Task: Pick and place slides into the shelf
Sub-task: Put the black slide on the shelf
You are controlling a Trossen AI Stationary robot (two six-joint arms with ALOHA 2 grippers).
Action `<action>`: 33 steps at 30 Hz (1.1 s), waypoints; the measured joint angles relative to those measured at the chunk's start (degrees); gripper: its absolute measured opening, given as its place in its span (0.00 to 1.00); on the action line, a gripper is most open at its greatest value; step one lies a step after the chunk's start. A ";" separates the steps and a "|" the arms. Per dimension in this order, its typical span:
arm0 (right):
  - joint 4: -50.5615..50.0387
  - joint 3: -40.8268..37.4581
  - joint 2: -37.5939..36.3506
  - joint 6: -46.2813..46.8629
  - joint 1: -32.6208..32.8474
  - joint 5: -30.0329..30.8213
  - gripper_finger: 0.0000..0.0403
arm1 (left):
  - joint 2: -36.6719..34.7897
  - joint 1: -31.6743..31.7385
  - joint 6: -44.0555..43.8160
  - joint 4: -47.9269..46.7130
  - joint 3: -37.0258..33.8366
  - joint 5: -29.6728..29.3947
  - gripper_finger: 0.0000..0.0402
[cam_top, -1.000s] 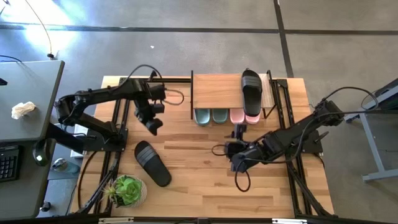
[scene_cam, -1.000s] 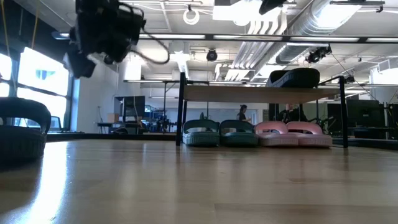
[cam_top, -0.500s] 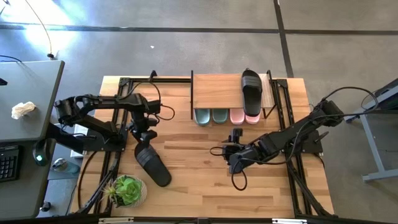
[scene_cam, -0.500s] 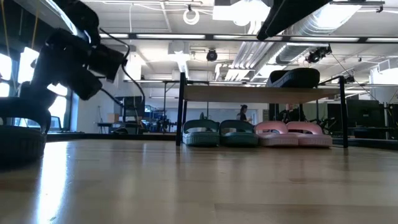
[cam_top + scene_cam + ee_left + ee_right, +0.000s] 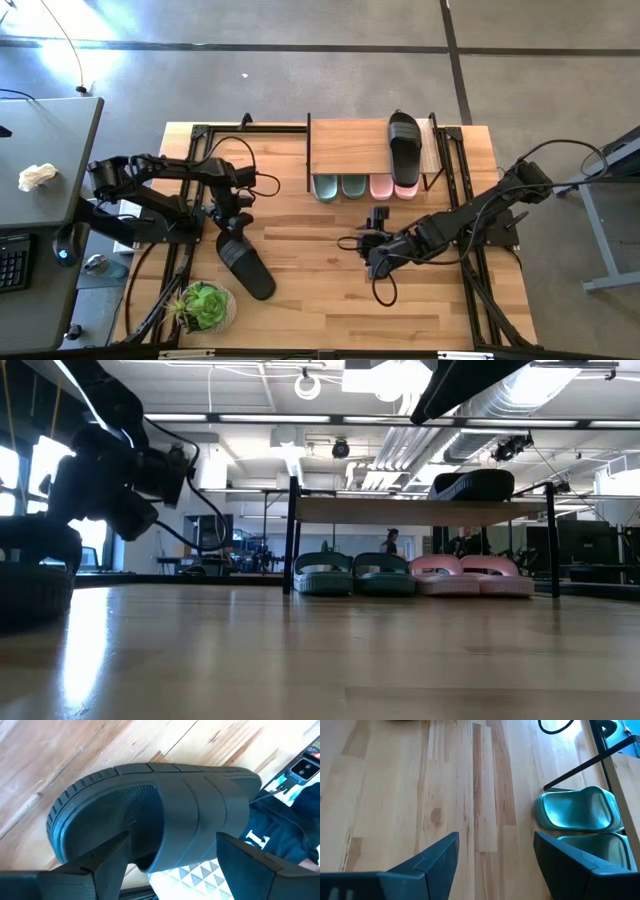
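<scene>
A black ribbed slide point(image 5: 246, 263) lies sole-down on the table's near-left part, also seen in the left wrist view point(image 5: 165, 805). My left gripper point(image 5: 237, 222) hangs open just above its far end, with one finger on either side of the wide strap point(image 5: 200, 815); I see no touch. The shelf point(image 5: 350, 150) stands at the far edge with the other black slide point(image 5: 404, 140) on its plank top. The sage-green pair point(image 5: 338, 186) and pink pair point(image 5: 393, 187) sit on the table beneath it. My right gripper point(image 5: 378, 214) hovers open over bare wood in front of the shelf.
A potted plant point(image 5: 205, 305) stands at the near-left corner, close to the black slide's near end. A cable loop point(image 5: 386, 290) hangs from the right arm's wrist. Black frame rails point(image 5: 190, 250) run along both table sides. Bare wood lies between the two grippers.
My left gripper has come down and toward the near edge, from mid-air beside the shelf's left end to just over the black slide on the table, and has tipped to point down at it. The slides have not moved.
</scene>
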 joint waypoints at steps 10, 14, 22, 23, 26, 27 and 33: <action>-0.02 0.00 0.00 0.14 -0.16 0.20 0.62 | 0.00 -1.18 -1.74 3.88 -1.40 5.08 0.69; -0.02 0.00 0.00 0.13 -0.48 0.20 0.62 | 0.00 -2.61 -3.68 3.05 -1.42 5.34 0.69; -0.11 0.00 0.00 0.15 -0.76 -0.04 0.62 | 0.00 -6.50 -5.41 6.45 -1.44 8.66 0.69; -0.11 0.00 0.00 0.14 -0.76 -0.04 0.62 | 0.00 -6.96 -5.41 7.11 -1.44 8.61 0.69; -0.11 0.00 0.00 -0.02 -0.76 -0.11 0.62 | 0.45 -8.07 -5.95 8.38 -1.44 8.29 0.69; -0.11 0.00 0.00 0.00 -0.76 -0.15 0.62 | 0.63 -8.43 -6.14 8.80 -1.44 8.21 0.69; -0.11 0.00 0.00 0.13 -0.76 -0.22 0.62 | 1.01 -10.01 -5.85 13.10 -1.44 7.18 0.66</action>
